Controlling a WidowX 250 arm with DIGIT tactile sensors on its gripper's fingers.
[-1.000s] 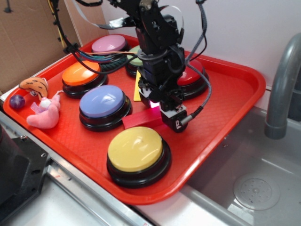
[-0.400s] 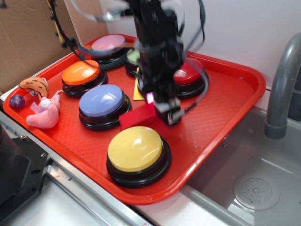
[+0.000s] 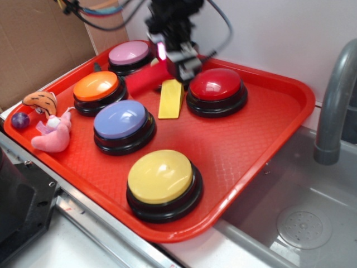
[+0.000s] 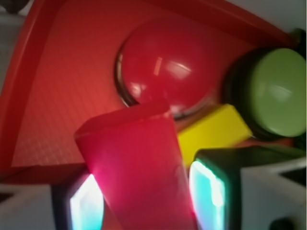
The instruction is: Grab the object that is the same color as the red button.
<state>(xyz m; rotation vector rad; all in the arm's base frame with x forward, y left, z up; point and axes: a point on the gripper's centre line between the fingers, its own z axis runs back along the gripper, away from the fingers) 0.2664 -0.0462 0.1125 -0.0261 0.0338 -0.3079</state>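
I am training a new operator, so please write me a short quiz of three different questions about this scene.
1. True or false: the gripper holds the red block above the tray.
2. Which thing lies flat on the tray beside the red button? A) yellow block B) pink plush toy C) purple ball
3. Fill in: in the wrist view, the button to the right of the red one is ____.

Key: 1 true; 2 A; 3 green.
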